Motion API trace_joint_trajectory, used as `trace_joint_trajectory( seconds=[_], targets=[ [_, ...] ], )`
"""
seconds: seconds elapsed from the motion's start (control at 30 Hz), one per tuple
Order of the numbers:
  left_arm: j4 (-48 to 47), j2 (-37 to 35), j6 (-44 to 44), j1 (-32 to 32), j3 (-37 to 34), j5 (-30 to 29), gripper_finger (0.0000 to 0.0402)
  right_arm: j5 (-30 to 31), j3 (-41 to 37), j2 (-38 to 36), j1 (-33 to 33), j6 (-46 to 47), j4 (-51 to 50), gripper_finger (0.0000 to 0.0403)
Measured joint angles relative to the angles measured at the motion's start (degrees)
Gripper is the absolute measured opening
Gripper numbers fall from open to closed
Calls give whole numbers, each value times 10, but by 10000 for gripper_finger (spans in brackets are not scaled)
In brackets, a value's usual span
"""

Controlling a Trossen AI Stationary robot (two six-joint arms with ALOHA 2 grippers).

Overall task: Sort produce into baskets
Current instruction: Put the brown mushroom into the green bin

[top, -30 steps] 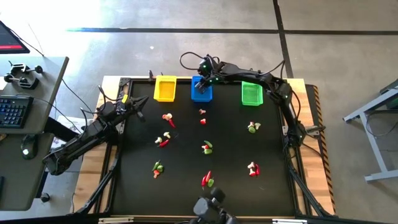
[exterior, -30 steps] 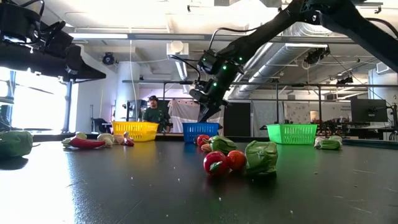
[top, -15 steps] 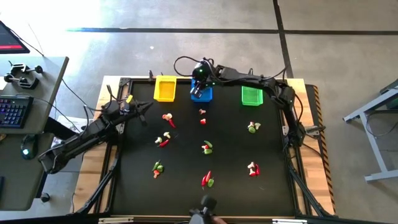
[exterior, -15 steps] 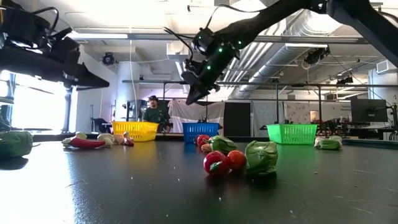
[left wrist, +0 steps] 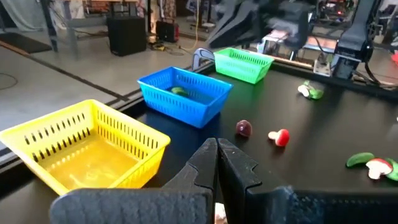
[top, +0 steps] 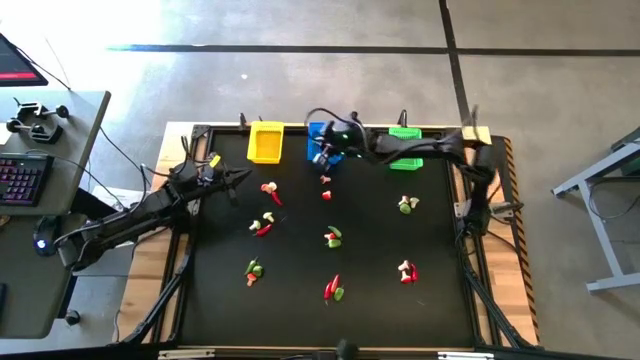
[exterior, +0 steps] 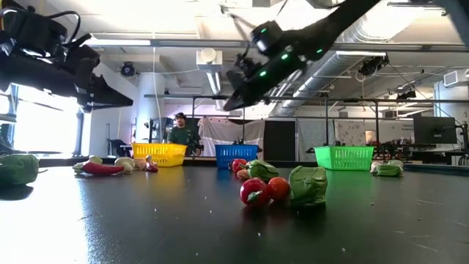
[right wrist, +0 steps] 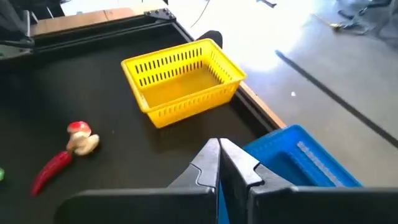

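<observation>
Right gripper (top: 322, 160), fingers now pressed together and empty, lifts back from the blue basket (left wrist: 185, 94), leaving a green piece (left wrist: 179, 91) inside; left gripper (top: 232, 177), also closed and empty, waits near the yellow basket (top: 265, 142), produce scattered below
</observation>
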Motion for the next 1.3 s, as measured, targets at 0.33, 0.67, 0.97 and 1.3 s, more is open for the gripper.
trace_joint_trajectory(
  seconds=[0.33, 0.67, 0.97, 1.3],
  targets=[
    [-1, 112, 7, -3, 45, 0, 0, 44, -186, -167, 27, 36, 21, 0],
    [-4, 278, 13, -10, 106, 0, 33, 65, -263, -205, 28, 46, 83, 0],
    [-3, 399, 61, -55, 144, 2, 102, 64, -266, -205, 28, 40, 84, 0],
    [0, 500, 46, -70, 183, -46, 123, 63, -266, -205, 28, 34, 83, 0]
  ],
)
